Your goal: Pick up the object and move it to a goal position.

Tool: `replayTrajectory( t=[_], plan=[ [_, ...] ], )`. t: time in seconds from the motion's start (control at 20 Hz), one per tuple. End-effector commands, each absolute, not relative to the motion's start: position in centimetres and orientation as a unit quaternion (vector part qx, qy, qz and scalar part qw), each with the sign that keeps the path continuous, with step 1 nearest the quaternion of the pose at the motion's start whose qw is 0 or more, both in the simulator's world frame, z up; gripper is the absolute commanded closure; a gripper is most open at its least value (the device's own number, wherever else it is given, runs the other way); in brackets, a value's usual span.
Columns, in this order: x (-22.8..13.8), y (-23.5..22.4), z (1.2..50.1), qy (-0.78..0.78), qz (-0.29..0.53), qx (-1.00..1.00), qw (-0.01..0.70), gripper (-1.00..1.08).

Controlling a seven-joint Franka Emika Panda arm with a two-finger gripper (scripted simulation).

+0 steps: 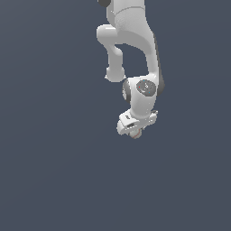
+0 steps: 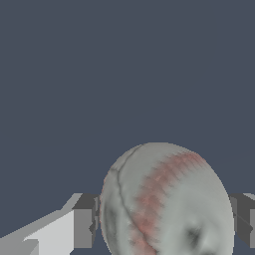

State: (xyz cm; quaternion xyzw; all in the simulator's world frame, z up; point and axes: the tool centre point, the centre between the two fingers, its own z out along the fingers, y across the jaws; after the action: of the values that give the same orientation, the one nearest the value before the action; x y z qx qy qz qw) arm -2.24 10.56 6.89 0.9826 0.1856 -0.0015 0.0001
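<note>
The off-white ball with reddish seam lines fills the space between my two fingers in the wrist view, with a dark finger pad pressed against one side and the other pad against the opposite side. My gripper is shut on the ball. In the exterior view the white gripper hangs under the arm near the middle, and only a small reddish part of the ball peeks out beneath it. The rest of the ball is hidden by the hand.
The white arm comes down from the top of the exterior view. A plain dark blue-grey surface lies all around.
</note>
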Motion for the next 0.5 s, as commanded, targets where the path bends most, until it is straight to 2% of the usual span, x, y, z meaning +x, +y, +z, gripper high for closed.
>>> replayTrajectory(
  t=[0.0,0.45],
  plan=[
    [-1.7,10.7,8.4,0.186,0.000,0.983,0.000,1.08],
    [0.7,11.6,15.9,0.186,0.000,0.983,0.000,1.08]
  ],
)
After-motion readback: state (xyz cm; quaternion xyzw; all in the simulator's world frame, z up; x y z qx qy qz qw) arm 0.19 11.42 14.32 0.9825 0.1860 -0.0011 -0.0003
